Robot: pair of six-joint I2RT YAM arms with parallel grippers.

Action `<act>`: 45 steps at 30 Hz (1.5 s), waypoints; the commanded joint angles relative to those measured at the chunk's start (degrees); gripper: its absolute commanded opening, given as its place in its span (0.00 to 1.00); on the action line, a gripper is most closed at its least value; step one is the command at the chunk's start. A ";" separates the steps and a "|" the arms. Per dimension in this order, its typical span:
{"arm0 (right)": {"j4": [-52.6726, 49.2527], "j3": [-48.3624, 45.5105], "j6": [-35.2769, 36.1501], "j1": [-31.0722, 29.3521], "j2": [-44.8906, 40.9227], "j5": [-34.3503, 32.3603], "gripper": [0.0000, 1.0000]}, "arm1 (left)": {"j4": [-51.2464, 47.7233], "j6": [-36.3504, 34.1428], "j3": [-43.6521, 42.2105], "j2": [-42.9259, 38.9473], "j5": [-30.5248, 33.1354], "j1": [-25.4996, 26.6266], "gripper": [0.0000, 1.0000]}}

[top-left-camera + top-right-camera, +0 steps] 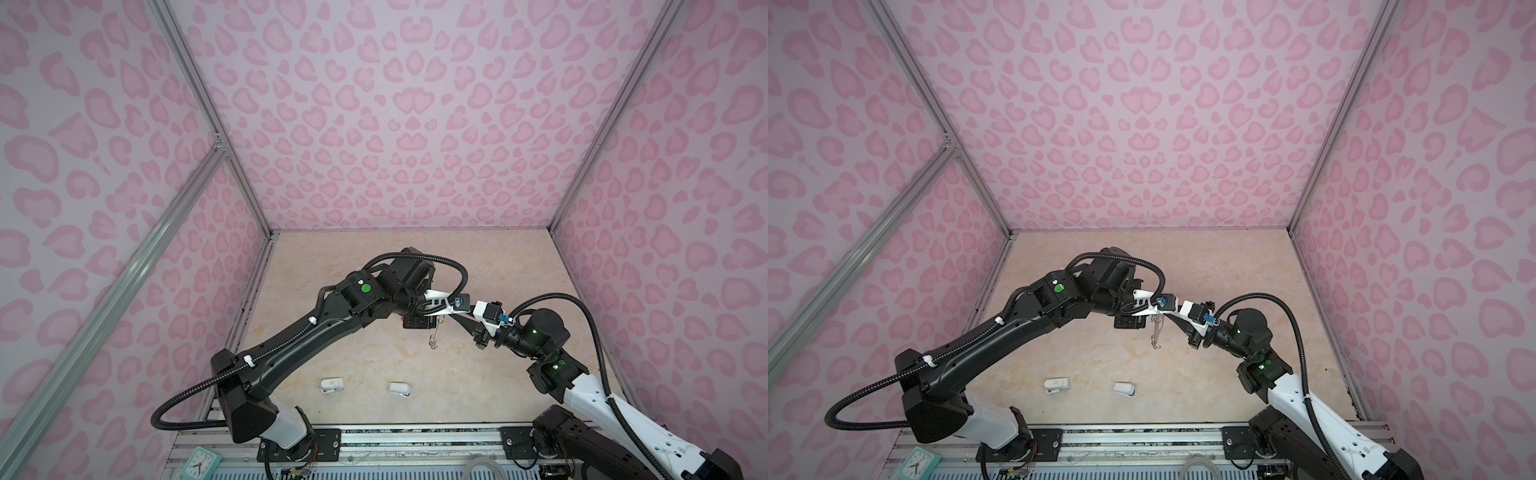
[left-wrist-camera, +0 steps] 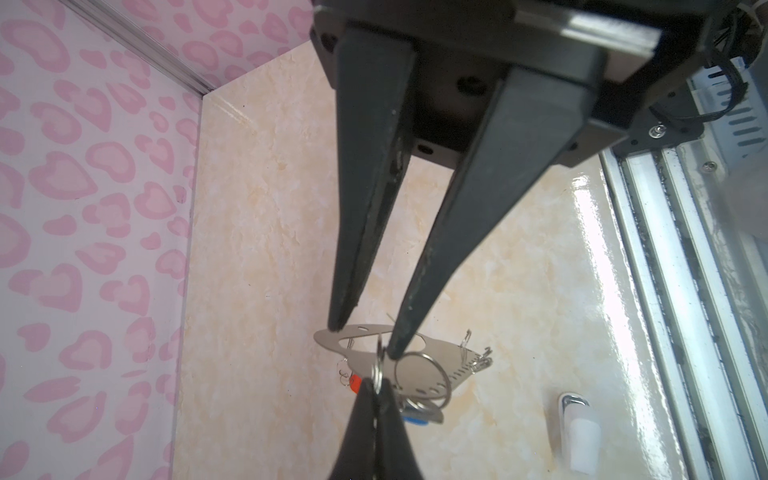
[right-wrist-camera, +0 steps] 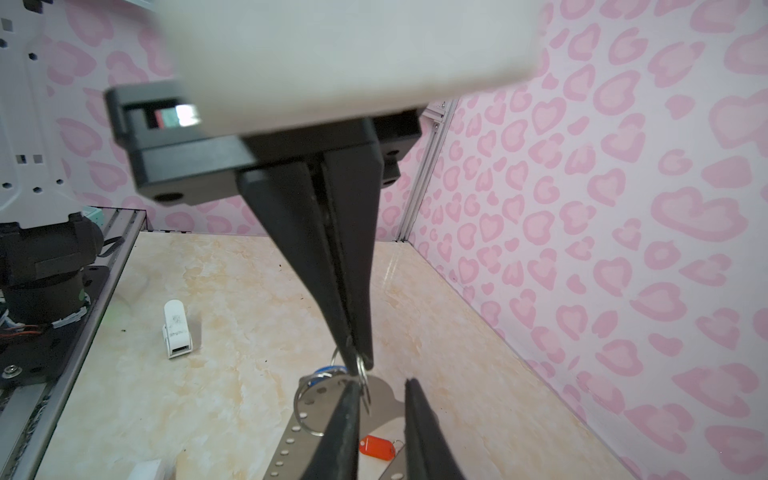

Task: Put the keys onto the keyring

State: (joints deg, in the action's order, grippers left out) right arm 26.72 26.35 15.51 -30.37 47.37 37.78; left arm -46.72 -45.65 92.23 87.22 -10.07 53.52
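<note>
Left wrist view: left gripper (image 2: 365, 340) clamps keyring (image 2: 428, 370); right gripper (image 2: 375, 384) closing in on split ring (image 2: 379, 368). Recommended: thread slowly, keyring steady.

A beige marbled table (image 1: 478, 257) is boxed in on three sides by walls (image 1: 395, 124) printed with pink hearts and blotches, joined by aluminium posts (image 1: 584, 166). Two small white plastic pieces lie near the table's front edge, apart from each other. A longer piece (image 1: 332, 385) lies toward the front-left, and a rounded cap (image 1: 400, 389) lies around the middle. In the right wrist view the longer piece (image 3: 178, 330) shows dark print and an open end. Beyond the front edge run metal rails (image 1: 415, 436). On them, past the front-left corner, sits a mint-green clock (image 1: 198, 462) with a white face. A pale hose (image 1: 484, 463) curves farther right.
</note>
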 commanded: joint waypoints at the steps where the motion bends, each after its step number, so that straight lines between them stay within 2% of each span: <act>1: 2.84 -0.55 -1.06 -0.04 0.41 1.07 0.20 | 0.02 -0.74 1.09 0.41 -0.39 0.10 0.03; 14: 3.60 -0.66 -1.28 -0.13 1.76 1.42 0.13 | 1.59 -0.83 -0.12 -0.30 -3.38 0.18 0.03; 20: 4.13 -0.79 -1.40 -0.12 1.71 1.59 0.02 | 1.76 -0.89 -0.37 -0.12 -3.56 0.18 0.03; 22: 4.13 -0.82 -1.51 -0.04 1.76 1.68 0.00 | 3.03 0.13 -1.09 -0.31 -2.87 0.19 0.09; 25: 5.00 -1.14 -2.09 -0.04 1.59 1.43 0.00 | 6.01 2.81 -2.90 -1.33 -2.22 -0.96 0.29; 28: 6.72 -1.52 -3.25 -0.03 1.77 1.42 0.00 | 10.62 6.39 -6.40 -3.67 -4.74 -3.48 0.35; 29: 7.45 -1.64 -3.75 -0.05 1.91 1.51 0.00 | 12.71 7.50 -8.09 -4.65 -5.49 -4.27 0.40; 36: 9.10 -1.13 -5.27 0.05 2.96 1.79 0.00 | 22.43 14.01 -19.27 -9.45 -7.81 -6.14 0.43; 45: 10.07 -0.26 -5.80 0.05 4.22 1.64 0.00 | 31.72 19.78 -26.93 -11.24 -11.37 -6.07 0.42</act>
State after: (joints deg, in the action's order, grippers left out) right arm 33.28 25.71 10.41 -30.26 51.46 39.46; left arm -21.56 -28.93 66.50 76.90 -18.76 47.42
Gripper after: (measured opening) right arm 0.049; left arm 0.426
